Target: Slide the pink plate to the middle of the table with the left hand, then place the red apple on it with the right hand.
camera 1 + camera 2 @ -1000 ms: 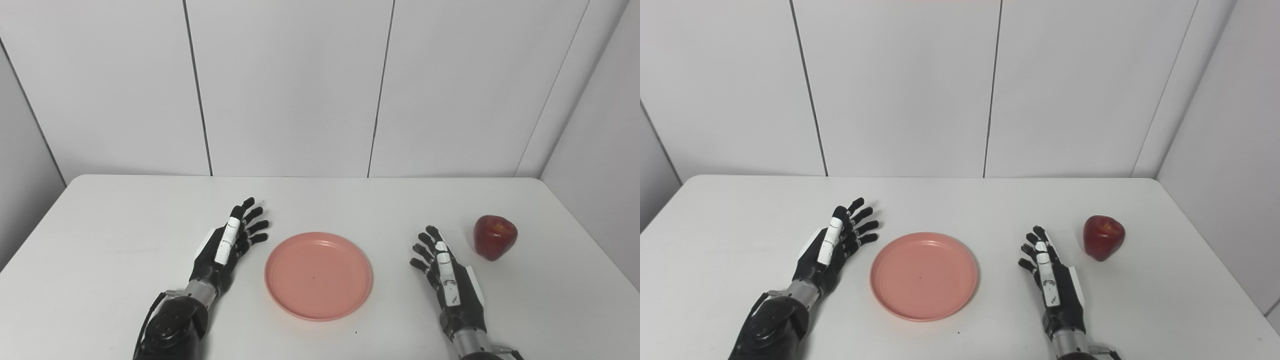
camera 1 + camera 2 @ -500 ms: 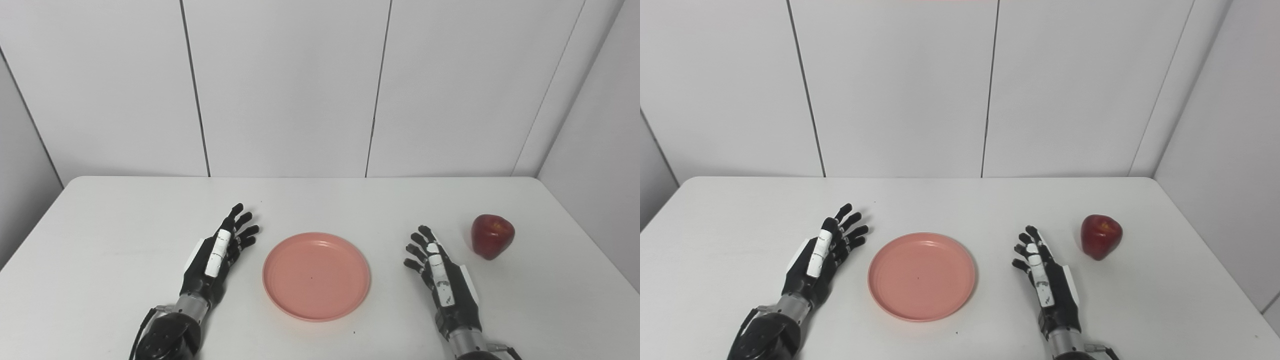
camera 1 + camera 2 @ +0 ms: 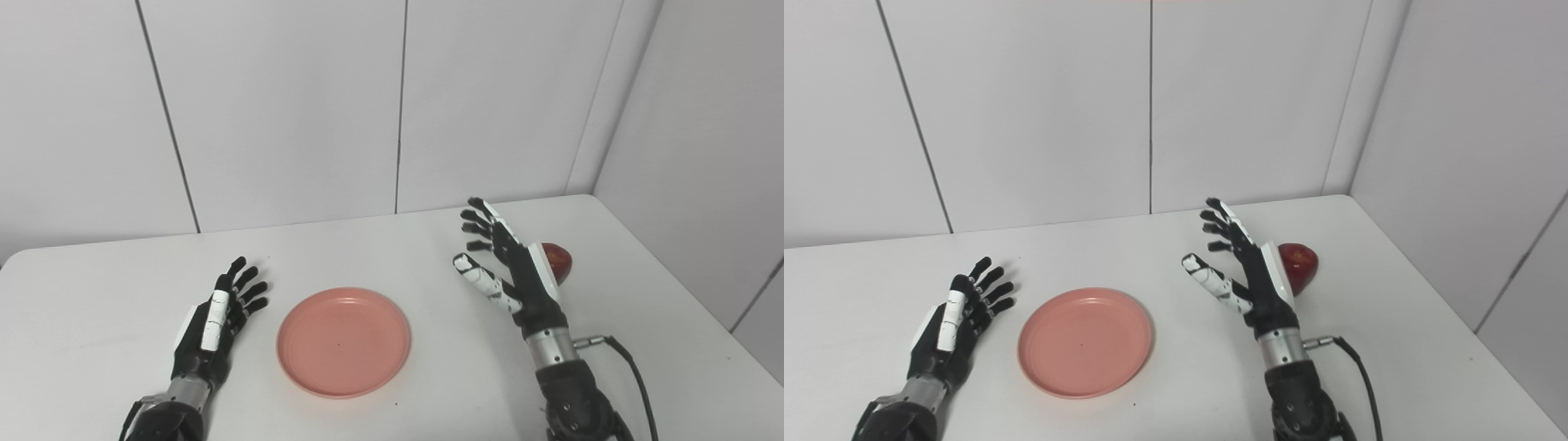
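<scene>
Right hand (image 3: pixel 1252 275) is up off the table w/ fingers and thumb spread wide, holding nothing, palm facing toward the pink plate; it sits just on the plate side of the red apple and hides part of the fruit from both head cams. Taking things big to small, w/ the plate as the ref point: the white table (image 3: pixel 92 318) carries everything; the pink plate (image 3: pixel 343 341) lies flat roughly mid-table, a bit toward the robot's edge, and it has nothing on it. Left hand (image 3: pixel 211 321) rests low just beside the plate's left rim, fingers splayed and loose, not touching the plate as far as I can tell, gripping nothing. Red apple (image 3: pixel 1298 266) stands on the table well to the right of the plate and farther back, near the corner of the wall panels. Progress, as I read it: the slide part looks done, since the plate is approx centred and the left hand is clear of it. Apple part isn't started properly — no grasp yet, the hand is only alongside it. Left to do: close on the apple, lift, carry it over to the plate, set it down and let go.
</scene>
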`<state>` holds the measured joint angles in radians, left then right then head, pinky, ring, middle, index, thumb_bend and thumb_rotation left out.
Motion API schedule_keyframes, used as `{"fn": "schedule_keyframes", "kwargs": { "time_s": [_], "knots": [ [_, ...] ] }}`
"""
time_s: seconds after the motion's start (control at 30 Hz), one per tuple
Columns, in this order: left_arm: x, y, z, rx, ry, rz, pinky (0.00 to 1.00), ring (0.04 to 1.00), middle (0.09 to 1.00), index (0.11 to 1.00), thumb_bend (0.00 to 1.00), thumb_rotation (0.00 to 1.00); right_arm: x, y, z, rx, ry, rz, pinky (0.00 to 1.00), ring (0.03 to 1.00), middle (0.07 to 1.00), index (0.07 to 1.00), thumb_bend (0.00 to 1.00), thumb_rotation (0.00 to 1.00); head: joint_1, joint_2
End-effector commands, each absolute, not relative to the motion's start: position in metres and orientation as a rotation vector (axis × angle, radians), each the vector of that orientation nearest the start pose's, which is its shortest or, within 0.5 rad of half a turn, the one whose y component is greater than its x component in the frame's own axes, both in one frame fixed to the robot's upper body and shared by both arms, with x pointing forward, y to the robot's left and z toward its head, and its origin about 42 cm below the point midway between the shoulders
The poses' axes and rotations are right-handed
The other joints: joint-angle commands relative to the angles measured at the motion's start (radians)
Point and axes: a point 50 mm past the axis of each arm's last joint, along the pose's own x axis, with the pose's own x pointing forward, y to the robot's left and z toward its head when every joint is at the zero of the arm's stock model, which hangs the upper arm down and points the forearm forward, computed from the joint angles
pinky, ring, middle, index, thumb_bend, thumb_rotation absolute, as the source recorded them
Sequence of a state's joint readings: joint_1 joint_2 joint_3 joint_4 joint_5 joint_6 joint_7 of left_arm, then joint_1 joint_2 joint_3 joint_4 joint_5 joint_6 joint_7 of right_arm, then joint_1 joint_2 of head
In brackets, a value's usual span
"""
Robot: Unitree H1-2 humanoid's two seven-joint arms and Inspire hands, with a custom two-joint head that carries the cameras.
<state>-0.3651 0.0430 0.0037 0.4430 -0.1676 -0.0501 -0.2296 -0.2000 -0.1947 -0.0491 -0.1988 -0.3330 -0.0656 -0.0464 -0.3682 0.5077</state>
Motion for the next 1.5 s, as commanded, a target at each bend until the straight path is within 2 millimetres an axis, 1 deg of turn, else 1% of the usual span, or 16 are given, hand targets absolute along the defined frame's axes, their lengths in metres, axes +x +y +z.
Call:
{"fn": "schedule_keyframes", "kwargs": {
  "time_s": [0.0, 0.07, 0.13, 0.2, 0.23, 0.27, 0.3, 0.4, 0.57, 0.63, 0.67, 0.77, 0.93, 1.1, 1.47],
  "knots": [
    [0.387, 0.183, 0.078, -0.148, 0.080, -0.303, 0.88, 0.894, 0.940, 0.946, 0.81, 0.90, 0.336, -0.276, 0.244, -0.592, -0.529, -0.142, 0.71, 0.794, 0.825, 0.871, 0.77, 0.83, -0.010, -0.007],
    [0.388, 0.184, 0.076, -0.155, 0.086, -0.302, 0.88, 0.897, 0.941, 0.948, 0.81, 0.90, 0.340, -0.284, 0.252, -0.656, -0.540, -0.161, 0.71, 0.796, 0.825, 0.870, 0.77, 0.84, -0.018, -0.013],
    [0.389, 0.184, 0.074, -0.154, 0.088, -0.301, 0.90, 0.908, 0.947, 0.963, 0.78, 0.92, 0.343, -0.292, 0.259, -0.724, -0.552, -0.180, 0.68, 0.788, 0.823, 0.870, 0.79, 0.85, -0.019, -0.016],
    [0.390, 0.185, 0.074, -0.153, 0.088, -0.301, 0.91, 0.915, 0.951, 0.963, 0.76, 0.93, 0.346, -0.298, 0.266, -0.800, -0.565, -0.196, 0.65, 0.778, 0.825, 0.868, 0.82, 0.84, -0.019, -0.021],
    [0.390, 0.185, 0.074, -0.152, 0.088, -0.302, 0.91, 0.919, 0.955, 0.969, 0.74, 0.94, 0.347, -0.300, 0.269, -0.831, -0.570, -0.203, 0.64, 0.776, 0.828, 0.868, 0.82, 0.81, -0.019, -0.021],
    [0.390, 0.185, 0.073, -0.151, 0.088, -0.304, 0.91, 0.919, 0.956, 0.970, 0.74, 0.95, 0.349, -0.304, 0.272, -0.887, -0.582, -0.208, 0.64, 0.776, 0.828, 0.868, 0.82, 0.81, -0.016, -0.025],
    [0.390, 0.185, 0.073, -0.150, 0.089, -0.305, 0.91, 0.917, 0.956, 0.964, 0.75, 0.94, 0.350, -0.306, 0.275, -0.926, -0.590, -0.212, 0.63, 0.767, 0.830, 0.871, 0.82, 0.78, -0.016, -0.025],
    [0.389, 0.185, 0.073, -0.151, 0.086, -0.311, 0.90, 0.914, 0.953, 0.961, 0.75, 0.93, 0.356, -0.318, 0.284, -1.096, -0.609, -0.227, 0.62, 0.760, 0.826, 0.857, 0.82, 0.74, -0.012, -0.027],
    [0.389, 0.186, 0.072, -0.149, 0.089, -0.305, 0.89, 0.905, 0.945, 0.957, 0.75, 0.92, 0.367, -0.335, 0.290, -1.283, -0.598, -0.249, 0.60, 0.748, 0.802, 0.817, 0.86, 0.70, -0.013, -0.027],
    [0.389, 0.186, 0.073, -0.146, 0.085, -0.307, 0.89, 0.903, 0.943, 0.958, 0.75, 0.93, 0.370, -0.340, 0.291, -1.319, -0.583, -0.254, 0.61, 0.748, 0.797, 0.811, 0.87, 0.69, -0.013, -0.027],
    [0.389, 0.186, 0.073, -0.145, 0.083, -0.308, 0.89, 0.904, 0.945, 0.961, 0.75, 0.93, 0.371, -0.342, 0.291, -1.330, -0.577, -0.255, 0.62, 0.751, 0.793, 0.805, 0.89, 0.65, -0.013, -0.027],
    [0.389, 0.186, 0.072, -0.141, 0.086, -0.311, 0.89, 0.904, 0.946, 0.967, 0.75, 0.93, 0.376, -0.352, 0.293, -1.386, -0.548, -0.253, 0.62, 0.748, 0.779, 0.793, 0.93, 0.60, -0.013, -0.027],
    [0.389, 0.186, 0.073, -0.142, 0.083, -0.322, 0.89, 0.913, 0.957, 0.971, 0.75, 0.94, 0.383, -0.363, 0.293, -1.443, -0.504, -0.245, 0.62, 0.744, 0.769, 0.779, 0.95, 0.61, -0.012, -0.027],
    [0.388, 0.186, 0.073, -0.139, 0.082, -0.321, 0.89, 0.911, 0.954, 0.969, 0.75, 0.94, 0.387, -0.372, 0.288, -1.478, -0.460, -0.233, 0.59, 0.732, 0.762, 0.772, 0.94, 0.60, -0.009, -0.025],
    [0.388, 0.186, 0.072, -0.146, 0.088, -0.321, 0.88, 0.909, 0.962, 0.969, 0.76, 0.93, 0.393, -0.384, 0.262, -1.473, -0.328, -0.210, 0.56, 0.727, 0.773, 0.776, 0.91, 0.62, -0.004, -0.024]
  ]
}}
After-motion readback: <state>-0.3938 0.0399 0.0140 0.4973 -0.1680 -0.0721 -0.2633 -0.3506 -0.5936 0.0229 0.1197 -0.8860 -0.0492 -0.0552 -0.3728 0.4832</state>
